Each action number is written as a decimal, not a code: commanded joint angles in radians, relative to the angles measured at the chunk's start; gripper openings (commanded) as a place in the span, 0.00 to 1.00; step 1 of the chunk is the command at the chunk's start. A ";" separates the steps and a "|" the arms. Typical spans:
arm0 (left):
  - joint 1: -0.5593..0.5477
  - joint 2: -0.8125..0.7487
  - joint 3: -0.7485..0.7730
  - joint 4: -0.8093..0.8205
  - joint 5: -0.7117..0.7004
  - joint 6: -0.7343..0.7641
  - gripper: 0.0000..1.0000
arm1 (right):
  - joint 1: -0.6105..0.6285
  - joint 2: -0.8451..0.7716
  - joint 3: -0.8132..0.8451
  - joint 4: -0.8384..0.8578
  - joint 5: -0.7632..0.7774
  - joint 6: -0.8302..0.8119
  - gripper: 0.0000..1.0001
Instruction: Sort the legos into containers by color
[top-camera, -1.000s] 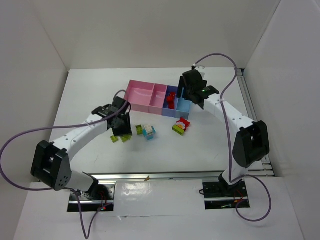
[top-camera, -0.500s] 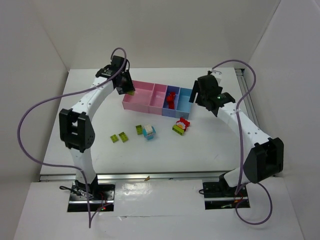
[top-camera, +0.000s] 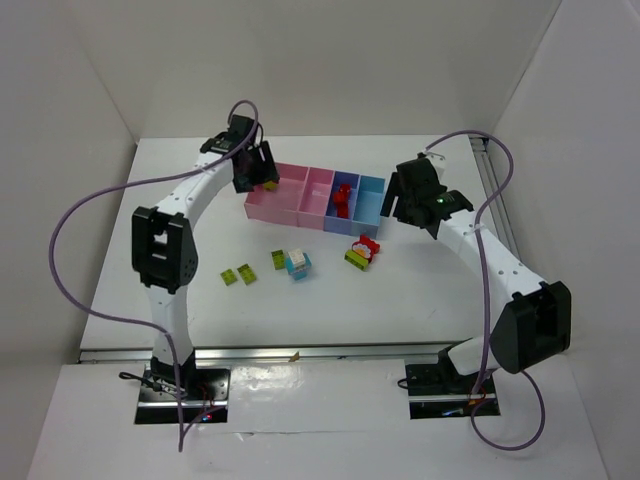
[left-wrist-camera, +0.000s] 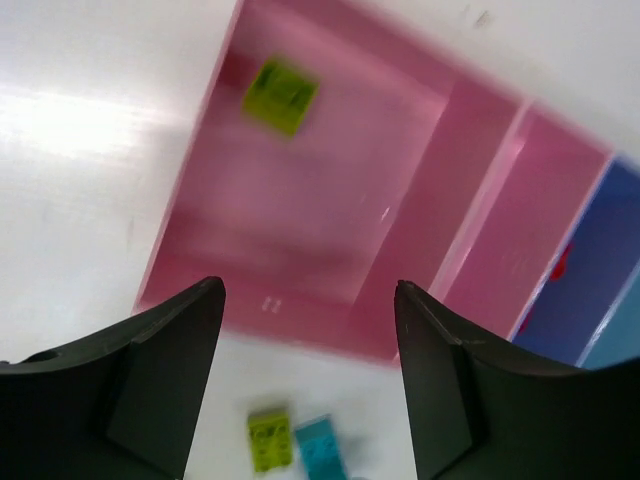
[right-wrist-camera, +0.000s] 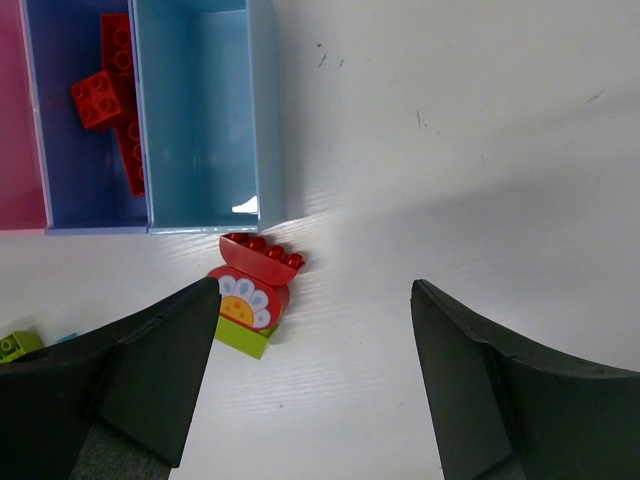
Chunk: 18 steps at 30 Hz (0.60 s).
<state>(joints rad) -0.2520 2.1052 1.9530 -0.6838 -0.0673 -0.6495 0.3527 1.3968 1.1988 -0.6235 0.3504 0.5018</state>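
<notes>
right gripper (right-wrist-camera: 315, 300) is being held open and empty over the red-topped clump (right-wrist-camera: 245, 295) (just beside the light blue bin (right-wrist-camera: 195, 110)), nearer one finger.

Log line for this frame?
left hand: open above pink bin | green lego: in it | right hand: open, empty | red legos: in dark blue bin

The left gripper (top-camera: 262, 172) hangs over the far-left pink bin (top-camera: 254, 204), barring it from above — the other three bins (top-camera: 318, 192) lie uncovered. The right gripper (top-camera: 393, 205) hovers just right of the light blue bin (top-camera: 370, 196), near a red-topped clump (top-camera: 364, 250); loose bricks (top-camera: 240, 275) dot the middle of the table (top-camera: 430, 295).
</notes>
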 joint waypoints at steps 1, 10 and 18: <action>0.005 -0.233 -0.214 -0.033 -0.045 0.007 0.79 | -0.004 -0.016 -0.001 0.002 -0.004 0.003 0.84; 0.016 -0.785 -0.994 0.013 -0.088 -0.272 0.74 | -0.004 0.053 0.011 0.042 -0.053 -0.051 0.84; 0.074 -0.749 -1.123 0.047 -0.049 -0.294 0.70 | -0.004 0.077 0.022 0.031 -0.044 -0.060 0.84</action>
<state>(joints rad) -0.2024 1.3270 0.8463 -0.6891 -0.1307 -0.9108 0.3527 1.4815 1.1984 -0.6144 0.2993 0.4599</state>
